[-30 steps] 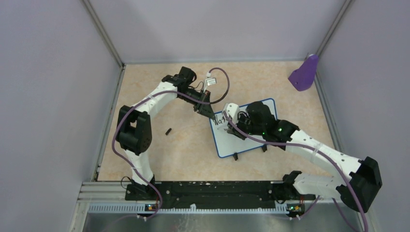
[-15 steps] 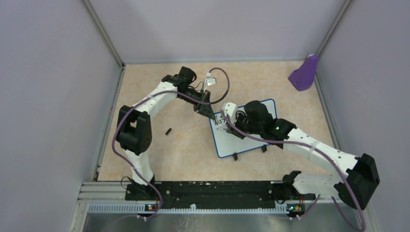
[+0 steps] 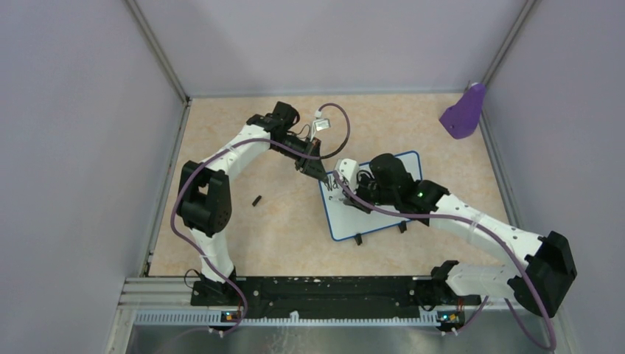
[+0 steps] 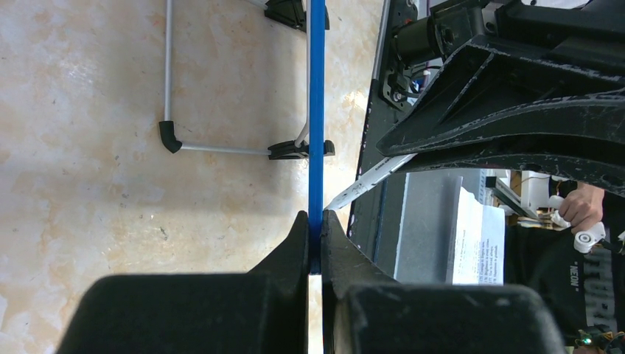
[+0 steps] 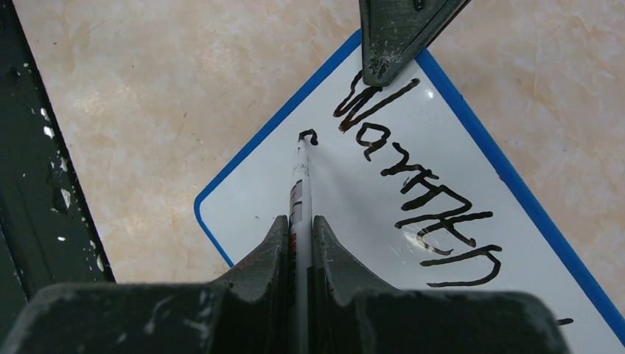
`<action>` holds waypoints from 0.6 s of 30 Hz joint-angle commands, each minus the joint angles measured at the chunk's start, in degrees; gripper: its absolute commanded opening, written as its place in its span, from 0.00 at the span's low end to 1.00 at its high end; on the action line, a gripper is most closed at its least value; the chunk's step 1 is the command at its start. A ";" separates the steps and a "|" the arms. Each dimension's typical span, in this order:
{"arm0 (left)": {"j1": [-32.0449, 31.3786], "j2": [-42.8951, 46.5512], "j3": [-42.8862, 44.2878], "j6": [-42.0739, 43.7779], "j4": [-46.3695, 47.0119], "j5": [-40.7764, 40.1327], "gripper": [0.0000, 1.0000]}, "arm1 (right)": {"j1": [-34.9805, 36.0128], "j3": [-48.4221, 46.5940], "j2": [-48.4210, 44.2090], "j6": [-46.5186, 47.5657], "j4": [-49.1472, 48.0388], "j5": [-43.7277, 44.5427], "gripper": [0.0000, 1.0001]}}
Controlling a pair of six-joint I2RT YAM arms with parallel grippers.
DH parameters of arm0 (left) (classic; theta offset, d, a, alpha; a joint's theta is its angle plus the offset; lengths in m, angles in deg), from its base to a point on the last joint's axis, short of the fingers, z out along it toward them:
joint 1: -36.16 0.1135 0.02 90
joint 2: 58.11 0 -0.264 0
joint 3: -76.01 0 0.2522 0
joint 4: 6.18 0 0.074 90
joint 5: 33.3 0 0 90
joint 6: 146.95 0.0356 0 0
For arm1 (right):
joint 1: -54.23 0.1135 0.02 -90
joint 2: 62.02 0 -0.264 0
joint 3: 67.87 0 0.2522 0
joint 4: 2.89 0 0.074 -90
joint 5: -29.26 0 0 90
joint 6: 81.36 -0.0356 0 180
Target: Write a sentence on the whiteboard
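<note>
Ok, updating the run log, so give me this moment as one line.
left fingers: shut on whiteboard rim | right fingers: shut on marker | marker tip: touching whiteboard | sentence: first word written

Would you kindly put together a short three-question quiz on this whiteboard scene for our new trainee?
1. True or false: the left gripper is clamped on the edge of the whiteboard.
2. What does the right gripper hold? A) a marker B) a sponge C) nothing
3. Fill in: the word already written on the whiteboard reads ____.

Key: 1 true; 2 A; 3 Warmth.
</note>
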 commanded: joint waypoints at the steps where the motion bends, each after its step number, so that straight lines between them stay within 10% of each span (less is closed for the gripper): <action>1: 0.37 0.99 1.46 0.89 -0.32 -1.78 0.00 | 0.96 -1.50 0.94 1.70 1.68 -0.70 0.00; 18: 0.37 0.76 1.56 0.99 -0.40 -1.93 0.00 | 4.05 1.15 1.48 4.00 5.09 -2.79 0.00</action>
